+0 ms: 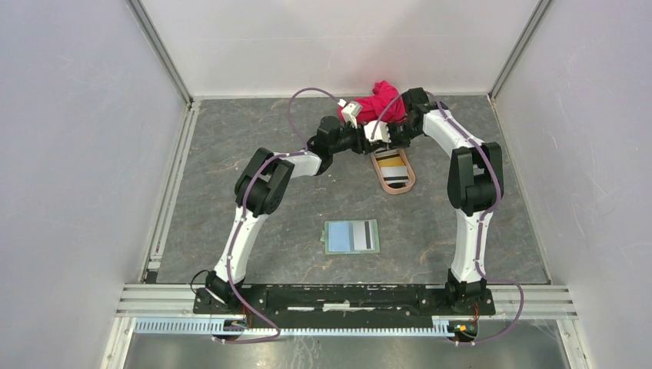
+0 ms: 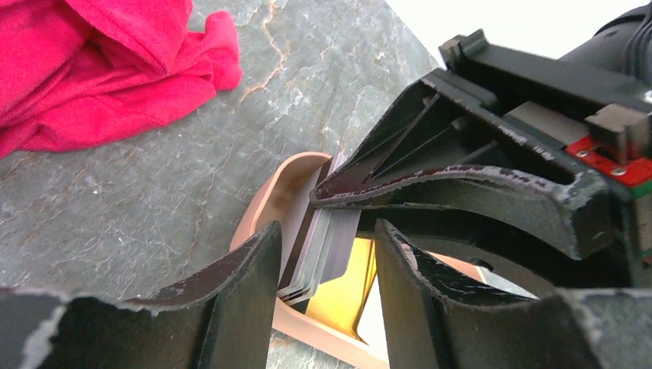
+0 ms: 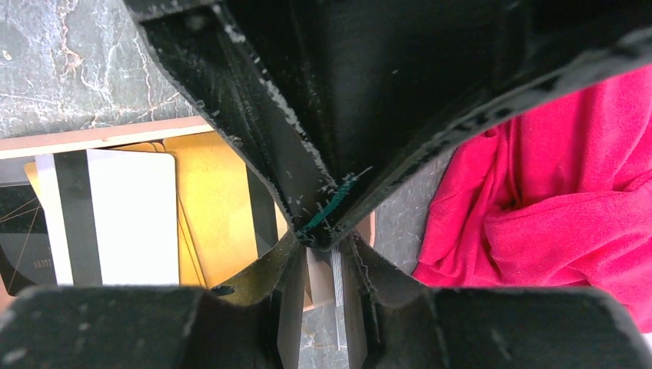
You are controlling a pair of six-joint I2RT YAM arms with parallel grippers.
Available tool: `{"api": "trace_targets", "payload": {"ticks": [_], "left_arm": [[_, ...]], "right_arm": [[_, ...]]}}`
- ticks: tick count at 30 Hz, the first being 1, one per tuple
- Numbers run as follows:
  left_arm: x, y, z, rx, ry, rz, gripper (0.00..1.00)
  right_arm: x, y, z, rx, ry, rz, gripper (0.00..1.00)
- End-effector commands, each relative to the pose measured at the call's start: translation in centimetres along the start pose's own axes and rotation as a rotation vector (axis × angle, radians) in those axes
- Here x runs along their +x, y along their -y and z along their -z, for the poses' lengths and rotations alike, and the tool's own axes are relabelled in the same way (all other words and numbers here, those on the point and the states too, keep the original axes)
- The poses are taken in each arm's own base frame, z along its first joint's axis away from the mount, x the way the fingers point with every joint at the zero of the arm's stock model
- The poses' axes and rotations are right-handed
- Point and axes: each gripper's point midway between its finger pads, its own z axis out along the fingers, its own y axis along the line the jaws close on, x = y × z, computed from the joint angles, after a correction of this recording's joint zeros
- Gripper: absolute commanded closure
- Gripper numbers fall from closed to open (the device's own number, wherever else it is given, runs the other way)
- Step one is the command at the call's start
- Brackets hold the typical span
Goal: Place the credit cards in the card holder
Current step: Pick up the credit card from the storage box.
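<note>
Right now you have both arms stretched to the far middle of the table (image 1: 231,146), meeting nose to nose over the far end of the pinkish-tan tray (image 1: 411,181). Your right gripper (image 3: 323,254) is pinched narrow on a small stack of credit cards (image 2: 327,242). The stack stands on edge, its lower corner over the inside of the tray; you cannot tell whether it touches the bottom.

Your left gripper (image 2: 327,231) straddles that same stack from the opposite side. One finger (image 2: 246,292) sits close against the grey face of the cards. The other finger (image 2: 419,292) stands just off them with a sliver of yellow showing in between, so those jaws are partly apart and not clamped.

Down in the tray, an orange-yellow card (image 3: 215,196) lies flat, and a white card (image 3: 123,215) with a black stripe lies partly on top of it.

Your card holder (image 1: 352,237) lies opened flat, pale blue-grey inside up, on the near middle of the table. It sits between your two arms, well apart from the tray and both grippers. A dark stripe runs along its right side; from above you cannot tell whether that is a card.

The red cloth (image 1: 377,100) is bunched at the far edge, just behind the grippers, near the tray but not touching it.
</note>
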Motion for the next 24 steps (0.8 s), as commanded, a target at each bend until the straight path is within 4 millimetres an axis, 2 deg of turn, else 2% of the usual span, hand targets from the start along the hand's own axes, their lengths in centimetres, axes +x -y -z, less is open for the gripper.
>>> {"api": "trace_targets", "payload": {"ticks": [1, 13, 19, 24], "left_arm": [[-0.5, 0.3, -0.7, -0.014, -0.001, -0.094, 0.46], [-1.0, 0.2, -0.5, -0.041, 0.009, -0.138, 0.53], [-1.8, 0.7, -0.2, -0.033, 0.029, -0.165, 0.43], [-2.5, 1.5, 0.2, -0.017, 0.056, -0.182, 0.42]], "right_arm": [[-0.7, -0.1, -0.1, -0.038, 0.037, 0.082, 0.72], [-0.5, -0.4, -0.2, -0.05, 0.033, 0.073, 0.73], [-0.3, -0.5, -0.3, -0.057, 0.028, 0.069, 0.73], [-0.3, -0.6, -0.4, -0.058, 0.03, 0.067, 0.73]]}}
